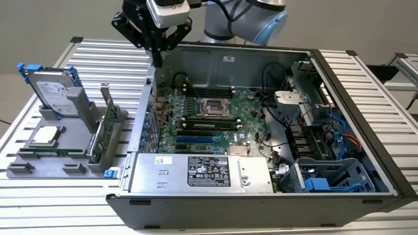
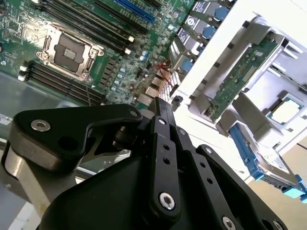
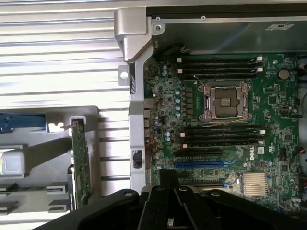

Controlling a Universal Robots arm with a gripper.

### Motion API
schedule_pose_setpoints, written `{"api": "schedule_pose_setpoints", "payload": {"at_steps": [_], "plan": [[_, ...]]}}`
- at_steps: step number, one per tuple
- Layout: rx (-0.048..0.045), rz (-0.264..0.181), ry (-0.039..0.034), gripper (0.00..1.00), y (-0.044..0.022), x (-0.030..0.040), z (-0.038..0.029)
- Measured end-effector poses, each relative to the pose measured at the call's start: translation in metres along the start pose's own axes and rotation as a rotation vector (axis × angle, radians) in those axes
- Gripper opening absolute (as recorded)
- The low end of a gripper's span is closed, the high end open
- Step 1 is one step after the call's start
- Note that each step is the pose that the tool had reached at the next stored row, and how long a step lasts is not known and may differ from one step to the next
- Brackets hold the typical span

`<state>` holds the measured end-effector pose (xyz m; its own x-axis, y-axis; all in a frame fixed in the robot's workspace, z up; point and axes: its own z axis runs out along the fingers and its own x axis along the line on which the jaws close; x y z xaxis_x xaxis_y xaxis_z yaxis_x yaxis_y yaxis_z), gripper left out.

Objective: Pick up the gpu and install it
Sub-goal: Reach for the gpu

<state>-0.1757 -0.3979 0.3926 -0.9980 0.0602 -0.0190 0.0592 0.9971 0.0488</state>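
- We see the gripper (image 1: 156,60) hanging over the far corner of the open computer case (image 1: 339,93). Its fingers point down and are drawn together with nothing between them. In the second wrist view (image 2: 162,104) they read as one closed blade.
- Directly beneath the fingertips runs the case's metal side wall (image 1: 145,115). The gripper thus sits on the line between the case interior and the slatted table (image 1: 98,54), touching neither.
- The gpu (image 1: 106,125) is apart from the gripper, outside that wall, toward the exterior view's left and nearer that camera. It stands on edge in a grey holder (image 1: 58,164) with its silver bracket end up. We judge this keeps its upper edge free for a grasp from above. The first wrist view shows its green face (image 3: 79,163).
- Beyond the card from the gripper, a hard drive (image 1: 52,90) with blue rails stands upright in the same holder. The card has the holder's posts close on one flank and the case wall near on the other, so we judge sideways room slim and the way upward open.
- On the gripper's other side lies the motherboard (image 1: 216,117), its long expansion slots (image 3: 199,164) uncovered.
- Past those slots the power supply (image 1: 196,171) closes off the near end of the case.
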Motion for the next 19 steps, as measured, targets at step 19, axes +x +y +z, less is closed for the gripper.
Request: {"api": "schedule_pose_setpoints", "payload": {"at_steps": [19], "plan": [[-0.0001,-0.008,0.0004,0.0,-0.0007,0.0225,-0.0005]]}}
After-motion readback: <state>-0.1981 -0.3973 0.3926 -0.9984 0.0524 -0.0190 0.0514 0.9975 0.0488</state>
